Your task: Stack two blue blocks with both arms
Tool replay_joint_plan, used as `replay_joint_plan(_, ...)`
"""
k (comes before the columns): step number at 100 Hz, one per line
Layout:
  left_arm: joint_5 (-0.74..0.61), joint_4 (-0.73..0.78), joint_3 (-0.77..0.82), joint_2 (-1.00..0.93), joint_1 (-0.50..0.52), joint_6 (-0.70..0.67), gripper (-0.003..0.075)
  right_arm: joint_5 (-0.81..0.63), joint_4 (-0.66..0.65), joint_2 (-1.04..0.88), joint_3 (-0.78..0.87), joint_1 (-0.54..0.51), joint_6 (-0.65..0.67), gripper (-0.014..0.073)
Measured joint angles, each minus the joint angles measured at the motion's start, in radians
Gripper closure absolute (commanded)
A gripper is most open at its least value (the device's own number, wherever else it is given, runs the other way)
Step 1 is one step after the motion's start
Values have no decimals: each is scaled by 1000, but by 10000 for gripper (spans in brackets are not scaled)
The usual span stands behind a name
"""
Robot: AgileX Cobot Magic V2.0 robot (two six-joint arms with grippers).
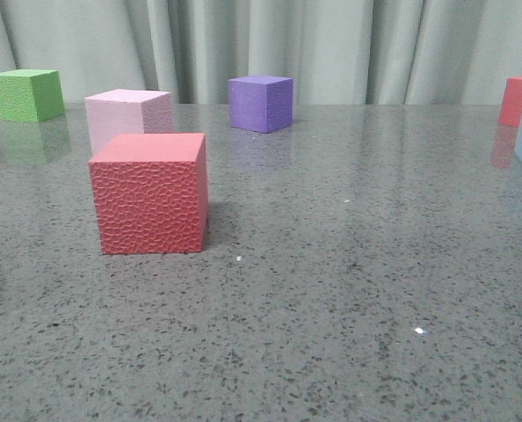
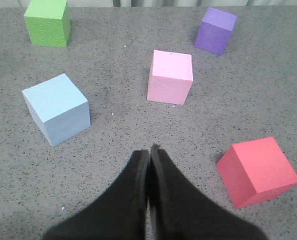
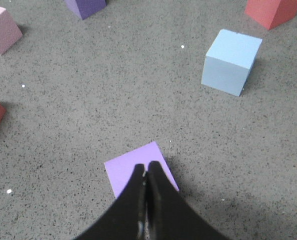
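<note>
Fingers of the left gripper (image 2: 149, 150) are pressed together, holding nothing, above bare speckled grey stone tabletop (image 2: 113, 75). In the left wrist view, a pale sky-blue foam cube (image 2: 56, 109) sits free on the table beside the gripper, apart from a pink foam cube (image 2: 170, 77), a green cube (image 2: 47, 22), a dark purple cube (image 2: 216, 30) and a red cube (image 2: 257, 171). In the right wrist view, the right gripper (image 3: 146, 172) is likewise closed and empty, poised over a light purple cube (image 3: 133, 167); the second pale sky-blue foam cube (image 3: 231, 61) rests well apart. The front view shows no gripper; one blue cube sits at the right edge.
</note>
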Motion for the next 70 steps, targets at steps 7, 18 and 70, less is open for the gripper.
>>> replay_joint_plan(7, 5, -4, 0, 4, 0, 0, 739, 2, 0, 5, 0, 0, 2, 716)
replay_joint_plan(18, 7, -6, 0, 4, 0, 0, 739, -16, 0, 5, 0, 0, 4, 716)
replay_joint_plan(70, 9, -6, 0, 4, 0, 0, 470, -26, 1, 5, 0, 0, 5, 199)
